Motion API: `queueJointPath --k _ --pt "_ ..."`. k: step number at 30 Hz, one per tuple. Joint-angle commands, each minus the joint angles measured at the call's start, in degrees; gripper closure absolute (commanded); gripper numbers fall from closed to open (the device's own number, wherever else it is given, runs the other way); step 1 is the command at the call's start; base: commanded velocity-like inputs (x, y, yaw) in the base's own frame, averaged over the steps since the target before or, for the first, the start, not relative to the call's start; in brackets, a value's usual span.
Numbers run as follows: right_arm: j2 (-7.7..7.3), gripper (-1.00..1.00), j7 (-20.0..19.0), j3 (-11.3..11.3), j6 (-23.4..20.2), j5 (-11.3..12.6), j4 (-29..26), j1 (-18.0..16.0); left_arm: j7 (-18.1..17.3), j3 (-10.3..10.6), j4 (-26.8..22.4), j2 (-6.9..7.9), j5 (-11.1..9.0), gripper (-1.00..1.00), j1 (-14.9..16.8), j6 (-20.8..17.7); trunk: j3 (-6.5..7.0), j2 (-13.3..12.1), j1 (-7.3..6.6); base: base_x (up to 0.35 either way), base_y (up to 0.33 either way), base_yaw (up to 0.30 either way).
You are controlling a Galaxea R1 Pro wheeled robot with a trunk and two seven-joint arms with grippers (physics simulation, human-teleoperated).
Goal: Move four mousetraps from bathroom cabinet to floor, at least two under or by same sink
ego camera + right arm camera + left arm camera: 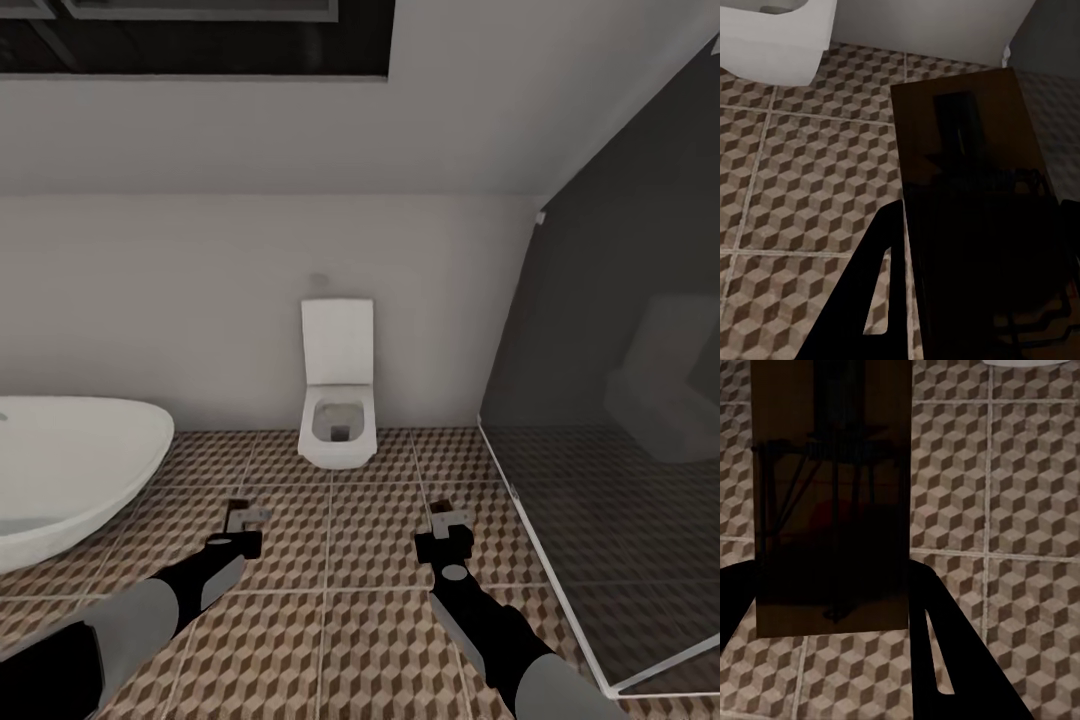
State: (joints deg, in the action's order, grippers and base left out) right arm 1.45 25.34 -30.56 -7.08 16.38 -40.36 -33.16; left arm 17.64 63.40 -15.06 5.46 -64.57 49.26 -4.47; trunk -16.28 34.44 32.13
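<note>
Both arms reach forward over the bathroom floor (340, 620), which has brown cube-pattern tiles. My left gripper (243, 522) is shut on a mousetrap (832, 510), a dark-brown wooden rectangle with thin metal wires, held a little above the tiles. My right gripper (447, 522) is shut on a second mousetrap (967, 195) of the same look, its dark board standing between the black fingers (870, 300). In the head view each trap shows as a tiny grey-brown piece at the fingertips. The cabinet and the sink are out of view.
A white toilet (338, 400) stands against the far wall straight ahead. The oval white bathtub (70, 470) fills the left side. A dark glass shower enclosure (620, 400) with a white base rail closes off the right. Tiled floor lies between them.
</note>
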Motion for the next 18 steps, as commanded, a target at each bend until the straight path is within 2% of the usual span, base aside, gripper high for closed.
queueJointPath --k 1,11,18 --pt "-0.04 1.00 0.3 -0.3 -0.3 0.3 -0.1 -0.1 0.5 0.4 -0.2 0.06 -0.2 1.00 0.0 -0.3 -0.37 0.5 0.24 0.000 0.000 0.000" --pt "-0.11 1.00 -0.1 -0.3 -0.3 0.3 -0.1 -0.1 0.5 0.4 -0.2 -0.01 -0.2 1.00 -0.3 -0.2 -3.09 4.5 2.44 0.000 0.000 0.000" --pt "-0.24 1.00 -4.2 -0.2 -0.3 0.2 0.0 -0.1 0.5 0.4 -0.2 -0.01 -0.2 1.00 -0.3 -0.2 -5.00 7.3 3.98 0.000 0.000 0.000"
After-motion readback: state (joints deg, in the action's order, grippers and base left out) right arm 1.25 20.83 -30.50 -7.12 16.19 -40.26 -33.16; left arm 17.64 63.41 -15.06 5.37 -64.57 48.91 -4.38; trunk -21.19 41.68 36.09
